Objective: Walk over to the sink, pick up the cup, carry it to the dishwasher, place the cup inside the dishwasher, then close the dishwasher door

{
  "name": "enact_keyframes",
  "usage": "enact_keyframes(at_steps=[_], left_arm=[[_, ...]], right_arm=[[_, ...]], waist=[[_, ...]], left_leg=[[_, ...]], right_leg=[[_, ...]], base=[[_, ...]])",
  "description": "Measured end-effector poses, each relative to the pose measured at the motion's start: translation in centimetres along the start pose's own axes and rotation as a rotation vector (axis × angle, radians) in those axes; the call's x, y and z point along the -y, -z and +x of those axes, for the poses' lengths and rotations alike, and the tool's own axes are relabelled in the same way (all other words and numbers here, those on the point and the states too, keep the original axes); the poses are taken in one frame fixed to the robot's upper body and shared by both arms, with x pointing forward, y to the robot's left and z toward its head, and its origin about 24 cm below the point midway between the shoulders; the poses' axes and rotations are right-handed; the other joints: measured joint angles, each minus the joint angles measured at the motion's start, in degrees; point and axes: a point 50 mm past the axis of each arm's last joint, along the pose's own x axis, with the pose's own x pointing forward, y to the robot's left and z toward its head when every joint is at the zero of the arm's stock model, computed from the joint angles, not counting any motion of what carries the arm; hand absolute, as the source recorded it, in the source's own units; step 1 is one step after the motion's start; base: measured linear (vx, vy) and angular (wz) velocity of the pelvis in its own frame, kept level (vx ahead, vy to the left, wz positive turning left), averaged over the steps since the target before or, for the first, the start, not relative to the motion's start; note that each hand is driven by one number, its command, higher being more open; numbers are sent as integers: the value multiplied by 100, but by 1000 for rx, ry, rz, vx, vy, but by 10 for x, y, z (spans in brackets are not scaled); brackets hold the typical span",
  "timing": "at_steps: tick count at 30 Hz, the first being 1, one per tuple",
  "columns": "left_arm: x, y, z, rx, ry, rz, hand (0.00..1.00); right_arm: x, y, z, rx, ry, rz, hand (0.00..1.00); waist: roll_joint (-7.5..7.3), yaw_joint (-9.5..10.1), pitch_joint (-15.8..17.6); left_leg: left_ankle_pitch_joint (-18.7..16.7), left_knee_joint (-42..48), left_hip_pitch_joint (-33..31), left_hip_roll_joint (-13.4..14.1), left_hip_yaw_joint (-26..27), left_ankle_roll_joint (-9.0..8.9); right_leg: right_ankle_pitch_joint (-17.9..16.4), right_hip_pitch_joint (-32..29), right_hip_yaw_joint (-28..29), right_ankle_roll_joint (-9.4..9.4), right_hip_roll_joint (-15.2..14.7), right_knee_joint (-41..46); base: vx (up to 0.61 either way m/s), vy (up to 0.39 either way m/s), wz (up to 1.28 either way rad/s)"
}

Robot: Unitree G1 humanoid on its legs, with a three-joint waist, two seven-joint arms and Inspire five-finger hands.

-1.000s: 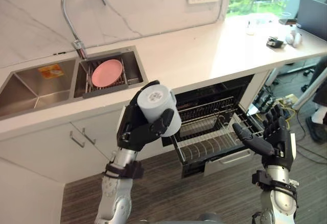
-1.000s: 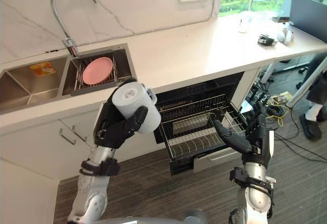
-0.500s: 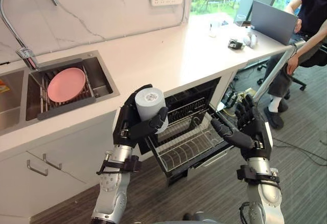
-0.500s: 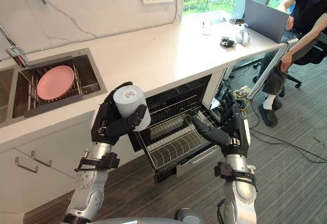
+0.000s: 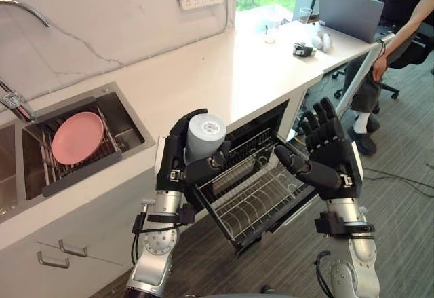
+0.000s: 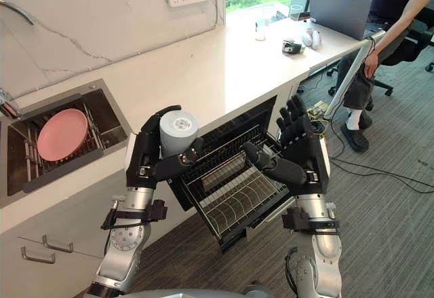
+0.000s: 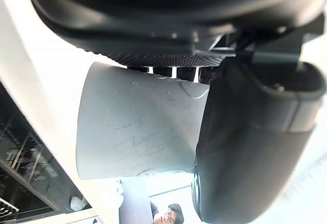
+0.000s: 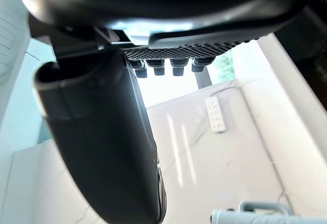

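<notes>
The left hand (image 5: 175, 167) is clenched round a grey cup (image 5: 204, 134), held above the left end of the dishwasher rack (image 5: 264, 199) (pulled out). The right hand (image 5: 333, 157) hovers with straight fingers. Best to lower the cup slowly between the wires.

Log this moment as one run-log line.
phase: carrying | left hand: shut on cup, by open dishwasher | right hand: open, empty, near rack | cup in rack: not yet
</notes>
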Motion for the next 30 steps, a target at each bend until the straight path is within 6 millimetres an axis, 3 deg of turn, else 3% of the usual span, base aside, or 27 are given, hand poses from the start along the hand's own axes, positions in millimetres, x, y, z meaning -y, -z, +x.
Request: enact_keyframes(at_steps=[15, 16, 26, 30], left_arm=[[32, 1, 2, 30, 109, 13, 0], [36, 0, 4, 37, 138, 10, 0], [36, 0, 3, 47, 159, 9, 0], [42, -6, 0, 93, 218, -19, 0]], right_arm=[[-48, 24, 6, -110, -254, 216, 100], [-49, 25, 9, -122, -230, 213, 100], [-47, 25, 11, -132, -233, 148, 100], [-41, 22, 16, -145, -202, -21, 100]], waist=[[-18, 2, -209], [-327, -17, -645], [-350, -15, -630], [-370, -8, -616]], left_leg=[[208, -317, 60, -87, 9, 54], [505, -759, 168, -151, -44, 73], [515, -761, 156, -149, -76, 69], [522, -762, 134, -150, -119, 70]], right_leg=[[213, 40, 3, 31, 3, -247], [251, 6, -58, 35, -4, -257], [251, 6, -124, 36, -9, -259], [251, 6, -179, 36, -41, -258]], base=[[-26, -5, 0], [0, 0, 0], [0, 0, 1], [-4, -2, 6]])
